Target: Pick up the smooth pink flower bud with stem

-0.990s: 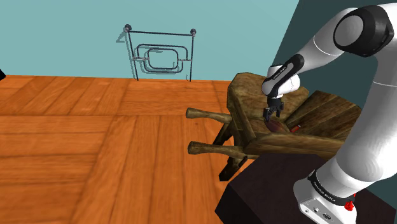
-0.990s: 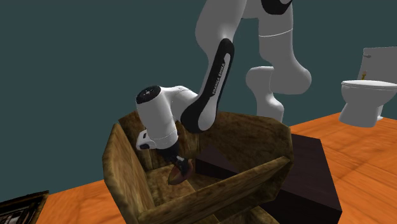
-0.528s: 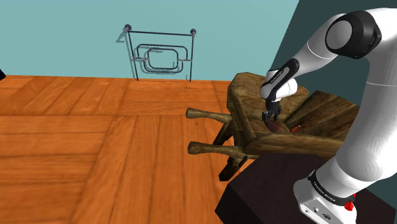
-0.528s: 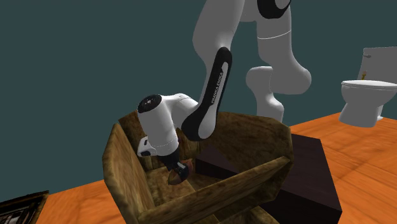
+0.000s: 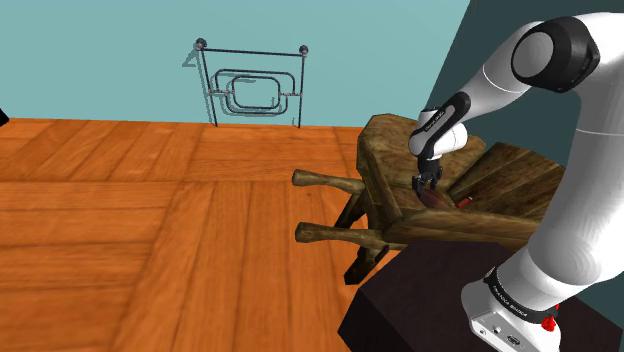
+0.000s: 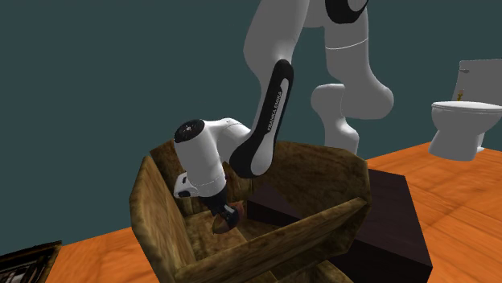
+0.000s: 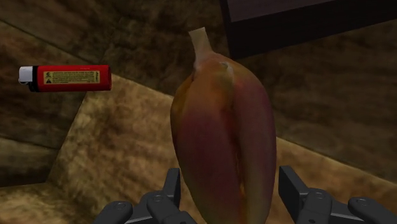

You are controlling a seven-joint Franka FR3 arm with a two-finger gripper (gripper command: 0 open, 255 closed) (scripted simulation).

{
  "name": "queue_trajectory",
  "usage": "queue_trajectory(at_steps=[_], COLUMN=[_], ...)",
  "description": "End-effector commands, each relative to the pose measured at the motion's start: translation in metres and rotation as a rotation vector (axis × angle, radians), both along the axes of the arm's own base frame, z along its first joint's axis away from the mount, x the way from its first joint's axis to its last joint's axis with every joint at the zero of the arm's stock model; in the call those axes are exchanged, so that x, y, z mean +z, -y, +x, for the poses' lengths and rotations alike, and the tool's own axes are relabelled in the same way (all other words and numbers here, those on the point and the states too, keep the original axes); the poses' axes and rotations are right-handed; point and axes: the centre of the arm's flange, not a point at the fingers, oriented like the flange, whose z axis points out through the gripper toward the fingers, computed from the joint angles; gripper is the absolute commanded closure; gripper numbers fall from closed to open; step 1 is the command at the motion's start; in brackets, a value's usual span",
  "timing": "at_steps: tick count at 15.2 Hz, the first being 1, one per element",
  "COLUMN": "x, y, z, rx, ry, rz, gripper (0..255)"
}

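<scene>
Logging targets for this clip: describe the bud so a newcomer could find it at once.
Find the wooden wheelbarrow on the orange plank floor. Inside it, right at the gripper, is the bud: plump, smooth, pink-red shading to yellow-green, tapering to a pale stub stem. The lighter near it is small, bright red and straight-sided.

flower bud (image 7: 222, 133): smooth, faint sheen | wheelbarrow (image 5: 385, 150): rough weathered wood | lighter (image 7: 67, 77) inside wheelbarrow: glossy plastic, metal cap | floor (image 5: 150, 220) beneath wheelbarrow: polished wood planks | rack (image 5: 250, 51) behind wheelbarrow: shiny metal
</scene>
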Motion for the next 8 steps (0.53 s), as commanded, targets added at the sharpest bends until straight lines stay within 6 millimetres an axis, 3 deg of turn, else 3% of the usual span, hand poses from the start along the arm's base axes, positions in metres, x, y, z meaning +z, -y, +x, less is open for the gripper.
queue_trajectory(at_steps=[1,8], x=[0.004,0.041], y=[0.0,0.0], z=[0.0,0.0], rx=[0.0,0.0], ry=[0.0,0.0], rz=[-0.001,-0.001], gripper=[255,255])
